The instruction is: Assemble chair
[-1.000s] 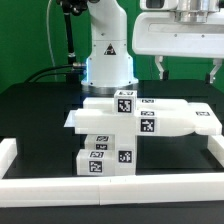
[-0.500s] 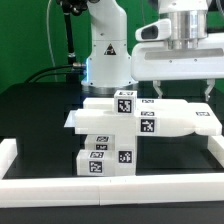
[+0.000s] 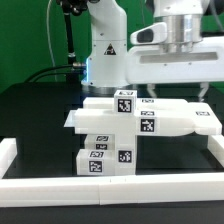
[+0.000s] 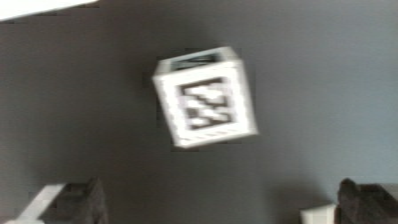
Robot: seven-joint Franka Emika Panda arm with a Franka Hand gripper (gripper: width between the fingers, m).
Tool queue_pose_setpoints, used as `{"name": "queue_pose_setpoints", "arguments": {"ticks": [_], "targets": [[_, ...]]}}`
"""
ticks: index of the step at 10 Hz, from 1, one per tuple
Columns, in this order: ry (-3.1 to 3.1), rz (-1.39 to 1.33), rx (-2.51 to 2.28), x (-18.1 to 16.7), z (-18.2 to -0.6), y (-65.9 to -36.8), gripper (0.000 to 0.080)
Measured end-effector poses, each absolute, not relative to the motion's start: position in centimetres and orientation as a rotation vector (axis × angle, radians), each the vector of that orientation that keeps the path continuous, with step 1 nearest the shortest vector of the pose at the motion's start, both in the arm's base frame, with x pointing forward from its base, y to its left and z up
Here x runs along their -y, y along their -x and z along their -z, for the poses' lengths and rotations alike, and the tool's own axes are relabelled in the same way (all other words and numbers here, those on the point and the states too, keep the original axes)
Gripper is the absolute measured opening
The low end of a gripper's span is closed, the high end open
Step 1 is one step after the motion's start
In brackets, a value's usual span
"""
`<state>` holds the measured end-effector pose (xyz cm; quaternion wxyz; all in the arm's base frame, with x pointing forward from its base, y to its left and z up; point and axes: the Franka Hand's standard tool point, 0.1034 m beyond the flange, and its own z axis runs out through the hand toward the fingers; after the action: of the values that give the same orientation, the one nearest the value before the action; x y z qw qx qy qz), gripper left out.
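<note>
With chair parts [image 3: 135,120] joined together in a cluster on the black table [image 3: 35,115], the gripper [image 3: 176,88] is hovering behind them, jaws spread wide and empty, over one small tagged block [image 4: 206,98].

Black table [image 3: 30,115] under me, matte dark top. White border rails [image 3: 110,187] lie on it along the near edge and both sides. Inside them, white tagged chair parts [image 3: 140,120] sit clustered mid-table, joined together; small cube-ended pieces [image 3: 103,160] nearest the front rail. My wrist view shows one tagged block [image 4: 208,98] alone on the dark surface.
</note>
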<state>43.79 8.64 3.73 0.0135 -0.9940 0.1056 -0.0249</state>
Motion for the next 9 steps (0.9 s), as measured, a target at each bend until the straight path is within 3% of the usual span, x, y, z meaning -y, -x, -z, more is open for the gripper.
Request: {"name": "queue_pose_setpoints", "arguments": {"ticks": [7, 8, 9], "targets": [[3.095, 0.059, -0.401, -10.2, -1.7, -44.4, 0.0648], [3.096, 0.058, -0.402, -10.2, -1.7, -44.4, 0.0619], [3.096, 0.058, -0.402, -10.2, -1.7, -44.4, 0.0483]]}}
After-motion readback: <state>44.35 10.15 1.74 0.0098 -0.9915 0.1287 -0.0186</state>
